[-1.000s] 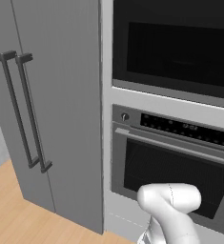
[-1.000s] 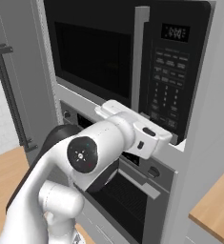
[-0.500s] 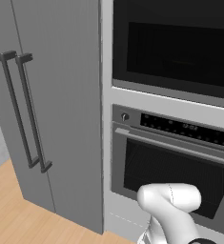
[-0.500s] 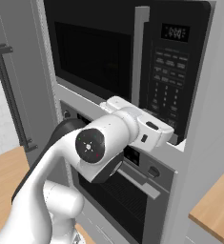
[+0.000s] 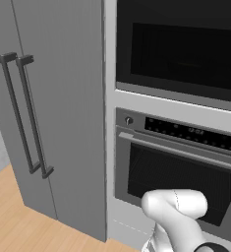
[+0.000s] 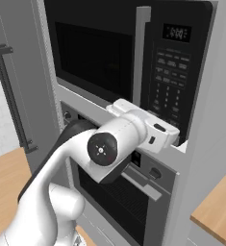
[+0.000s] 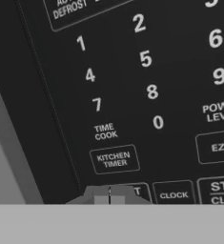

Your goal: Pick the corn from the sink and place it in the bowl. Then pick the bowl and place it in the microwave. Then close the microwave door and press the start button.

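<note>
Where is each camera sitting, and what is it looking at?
Left base view: behind the arm on its left, facing the tall grey cabinet, microwave door and oven; the arm's white elbow shows.
Right base view: behind on the right, facing the microwave; the arm reaches its keypad.
Hand view: on the hand, close to the keypad; shut gripper at the bottom.
Both base views share microwave and oven.

Grey tall cabinet [image 5: 58, 113], wood floor [image 5: 14, 221], oven [image 5: 178, 167].
</note>
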